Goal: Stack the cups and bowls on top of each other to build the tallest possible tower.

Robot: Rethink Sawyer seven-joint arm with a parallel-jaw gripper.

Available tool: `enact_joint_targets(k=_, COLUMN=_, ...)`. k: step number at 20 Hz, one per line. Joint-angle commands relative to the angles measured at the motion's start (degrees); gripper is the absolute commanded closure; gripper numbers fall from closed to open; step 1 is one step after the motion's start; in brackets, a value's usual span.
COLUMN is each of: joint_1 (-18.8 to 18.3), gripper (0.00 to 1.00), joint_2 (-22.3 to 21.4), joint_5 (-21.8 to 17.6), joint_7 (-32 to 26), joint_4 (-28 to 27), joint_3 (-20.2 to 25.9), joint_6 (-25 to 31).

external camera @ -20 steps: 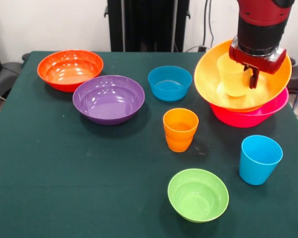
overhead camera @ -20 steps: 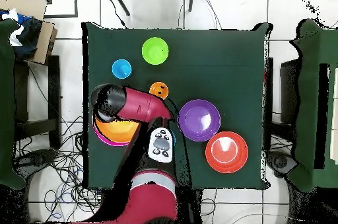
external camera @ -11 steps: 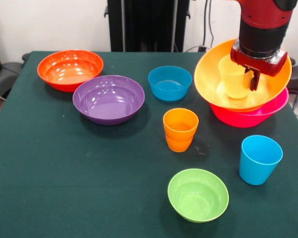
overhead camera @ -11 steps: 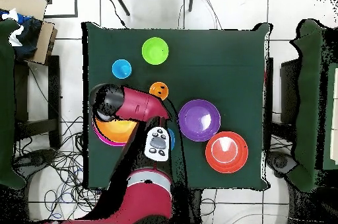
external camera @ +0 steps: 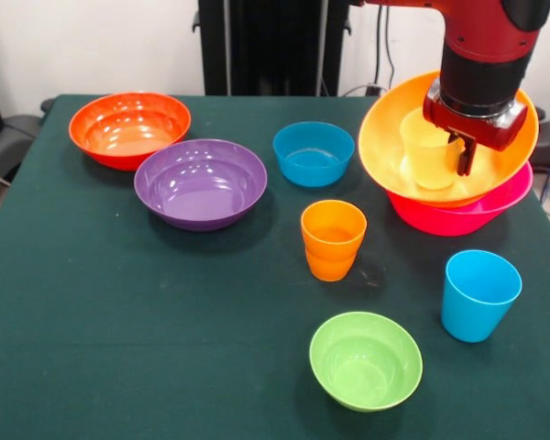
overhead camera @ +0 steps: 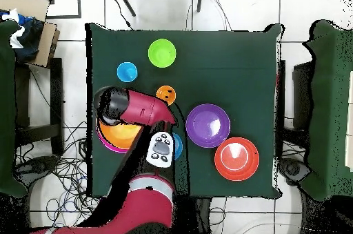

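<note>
Now | end effector [external camera: 454,147] hung inside orange bowl [external camera: 390,137] beside yellow cup [external camera: 424,147] (grip state unclear) | orange bowl sat tilted in pink bowl [external camera: 495,209] | blue cup [external camera: 478,294] apart on surface [external camera: 119,312]

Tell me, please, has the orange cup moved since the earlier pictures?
No. The orange cup stands at the same spot, between the blue bowl and the green bowl.

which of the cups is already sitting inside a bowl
The yellow cup, standing in the large orange bowl under the gripper. The orange cup and sky blue cup stand alone on the table.
</note>
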Motion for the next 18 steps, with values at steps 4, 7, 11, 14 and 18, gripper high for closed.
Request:
enact_joint_targets(k=4, joint_1=1.6, gripper=1.00, joint_2=1.6, joint_5=2.2, joint_7=12.5, joint_4=-3.9, joint_3=1.1, joint_6=-2.1)
enact_joint_targets(k=7, joint_1=1.9, gripper=1.00, joint_2=1.9, joint_5=2.4, joint_7=12.6, joint_4=-4.2, joint_3=0.9, joint_6=-1.9)
enact_joint_targets(k=11, joint_1=2.3, gripper=1.00, joint_2=2.3, joint_5=2.8, joint_7=12.7, joint_4=-4.5, joint_3=0.7, joint_6=-2.1)
enact_joint_targets(k=14, joint_1=2.4, gripper=1.00, joint_2=2.3, joint_5=3.0, joint_7=12.5, joint_4=-4.6, joint_3=0.4, joint_6=-2.0)
enact_joint_targets(k=18, joint_1=2.4, gripper=1.00, joint_2=2.2, joint_5=3.1, joint_7=12.3, joint_4=-4.7, joint_3=0.2, joint_6=-1.5)
